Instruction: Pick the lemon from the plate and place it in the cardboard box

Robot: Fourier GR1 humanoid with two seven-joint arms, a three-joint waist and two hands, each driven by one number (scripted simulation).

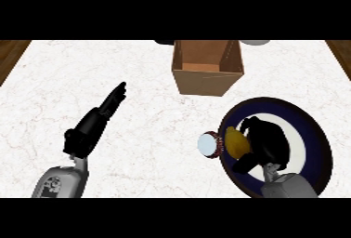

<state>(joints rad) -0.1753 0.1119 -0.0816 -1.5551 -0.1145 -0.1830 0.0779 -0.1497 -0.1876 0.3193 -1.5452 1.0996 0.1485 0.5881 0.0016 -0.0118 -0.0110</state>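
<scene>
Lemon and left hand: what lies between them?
Head view: a small round object, pale face and reddish rim, just beside the yellow lemon; otherwise bare white marble counter up to the black left hand.

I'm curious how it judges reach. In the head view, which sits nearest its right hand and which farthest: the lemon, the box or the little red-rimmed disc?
From the right hand:
1. lemon, on the plate, between its curled fingers.
2. red-rimmed disc, just left of the plate.
3. box, at the far back.
</scene>
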